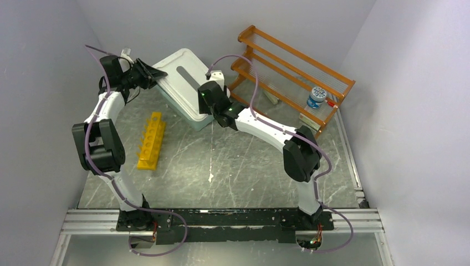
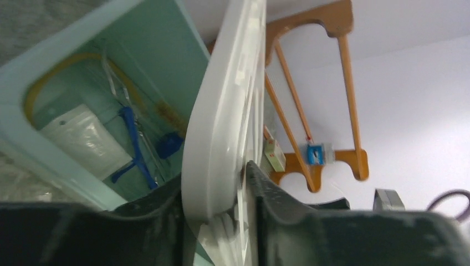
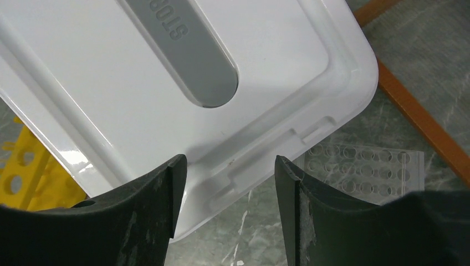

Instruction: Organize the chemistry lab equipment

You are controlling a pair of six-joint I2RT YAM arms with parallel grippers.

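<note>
- Left jaws are clamped on the edge of the white lid point(image 2: 221, 111); the left gripper point(image 2: 221, 188) has one finger on each face.
- Right jaws are spread wide with nothing between them. The right gripper point(image 3: 230, 166) hovers over the lid's edge, just off the grey handle strip point(image 3: 188, 61).
- The lid is tilted, raised on my left gripper's side, leaving a gap over the mint bin point(image 2: 33, 149).
- Inside the bin, amber rubber tubing point(image 2: 55, 69) loops along the wall.
- A slim blue plastic tool lies in the bin, in open view.
- A clear plastic packet point(image 2: 83, 138) lies on the bin floor beside the blue tool; I can't make out what's in it.
- The yellow holed test-tube rack point(image 1: 151, 141) lies on the table point(image 1: 233, 166) to the left of the bin and nearer my bases, apart from the bin.
- A clear holed tray point(image 3: 366, 166) sits on the table just past the bin's lid corner, on the shelf side.
- The orange wooden shelf point(image 1: 294, 72) stands to the right of the bin, against the back wall.
- A small jar point(image 1: 316, 97) with a whitish cap and a blue label sits in the shelf at the end far from the bin.
- I can't see loose tubes, a brush or tongs clearly in any view.
</note>
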